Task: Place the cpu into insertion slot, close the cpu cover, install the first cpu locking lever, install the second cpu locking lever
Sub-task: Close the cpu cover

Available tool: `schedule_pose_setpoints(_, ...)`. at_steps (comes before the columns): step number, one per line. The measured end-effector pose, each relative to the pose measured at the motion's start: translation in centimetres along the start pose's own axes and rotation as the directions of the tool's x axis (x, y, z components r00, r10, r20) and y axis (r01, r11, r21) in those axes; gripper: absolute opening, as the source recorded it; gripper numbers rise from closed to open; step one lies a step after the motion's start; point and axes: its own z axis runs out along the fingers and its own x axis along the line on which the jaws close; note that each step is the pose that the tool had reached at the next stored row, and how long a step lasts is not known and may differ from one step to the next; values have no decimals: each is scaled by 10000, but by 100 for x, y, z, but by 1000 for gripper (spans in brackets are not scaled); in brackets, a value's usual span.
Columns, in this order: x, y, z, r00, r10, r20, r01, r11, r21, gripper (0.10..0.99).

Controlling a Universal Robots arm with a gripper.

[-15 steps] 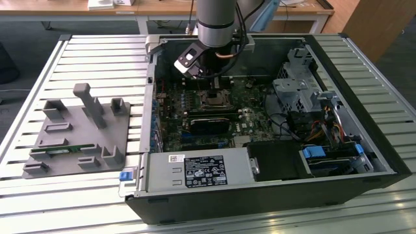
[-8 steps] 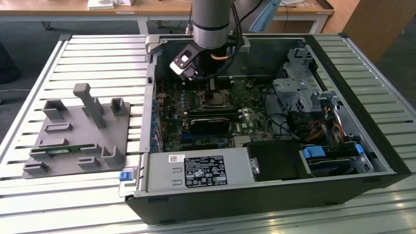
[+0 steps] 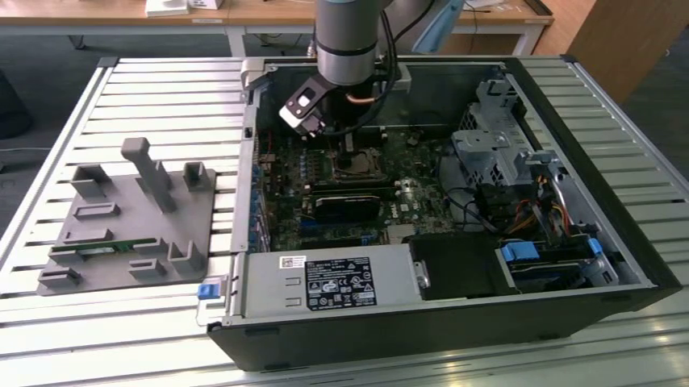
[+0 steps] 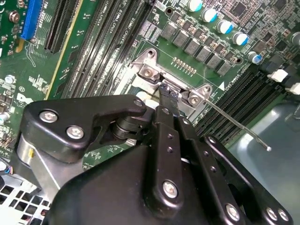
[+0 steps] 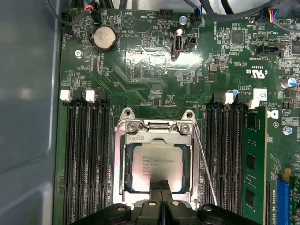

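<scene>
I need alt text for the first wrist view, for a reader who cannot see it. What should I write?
The gripper tip is at the edge of the cpu, which lies framed by the cpu cover on a green motherboard. A thin metal lever slants beside the cover, and black memory slots run along both sides.

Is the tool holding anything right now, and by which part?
Nothing seems held. The tool, shut, has its tip at the edge of the silvery square metal cover frame, over the grey square chip.
</scene>
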Motion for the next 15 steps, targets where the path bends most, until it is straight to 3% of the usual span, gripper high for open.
schedule_pose_setpoints(5, 0, 0, -13, 10000, 0, 0, 0, 10000, 0, 106)
schedule_pose_setpoints(11, -2, 3, -135, 10000, 1, 0, -1, 10000, 0, 106)
schedule_pose_setpoints(15, -2, 19, -149, 10000, 0, -1, 0, 10000, 0, 106)
